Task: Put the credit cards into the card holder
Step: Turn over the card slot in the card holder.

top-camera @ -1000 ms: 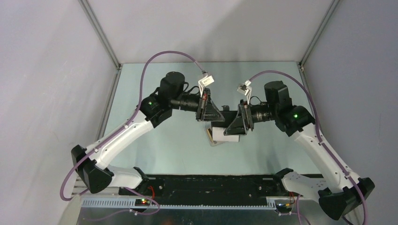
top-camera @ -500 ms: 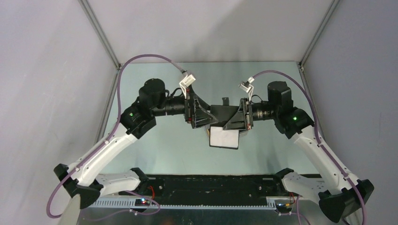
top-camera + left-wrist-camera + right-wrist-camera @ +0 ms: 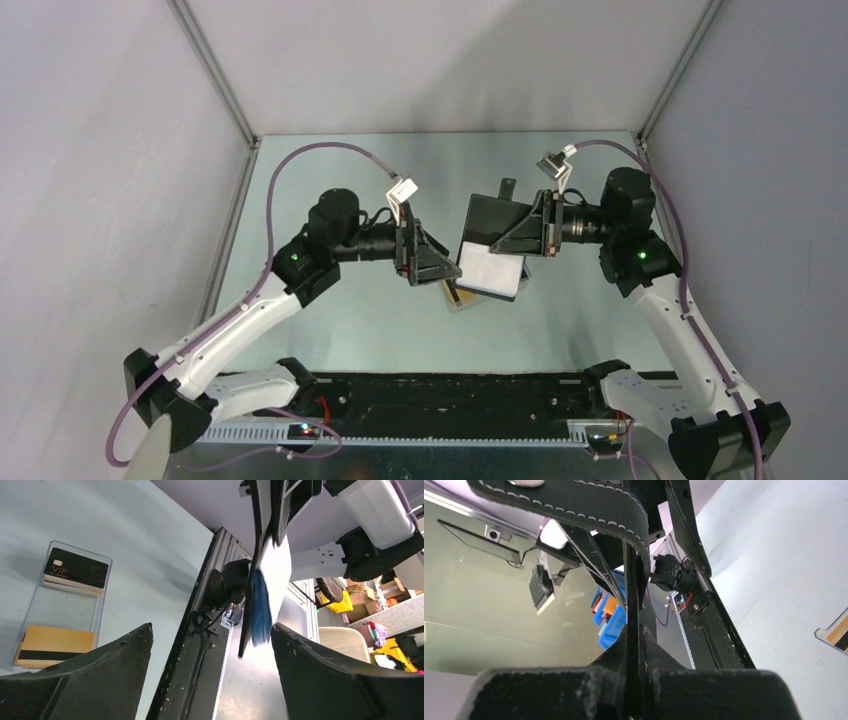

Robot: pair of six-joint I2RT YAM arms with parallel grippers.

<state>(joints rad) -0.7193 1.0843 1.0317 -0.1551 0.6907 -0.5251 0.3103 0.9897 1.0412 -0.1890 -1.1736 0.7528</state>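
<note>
Step in hand, as I judge it: the holder is presented in the air and no card is picked up yet. Left wrist view, nearest first: the left gripper [image 3: 211, 630] has its fingers wide apart with nothing between them. Beyond, at the left of that frame, a clear tray [image 3: 65, 607] lies flat on the table and holds the credit cards [image 3: 75, 569]: a small stack topped by a black card marked VIP at its far end, and an orange-yellow card with a black stripe [image 3: 55, 642] at its near end. Farther out, upper centre of the frame, the card holder [image 3: 257, 555] hangs edge-on, clear of the table, black outside with blue lining showing. The right gripper [image 3: 634, 672] is clamped on the holder's thin edge, and a stitched strap arches across the top of the right wrist view. In the top view the holder sits at centre, unfolded, with a pale panel on its lower half, possibly a pocket window; I cannot tell if any card is inside. Next move calls for the left arm to drop to the tray, pinch one card by its thin edges, and bring it square to a pocket mouth while the right arm holds steady.
</note>
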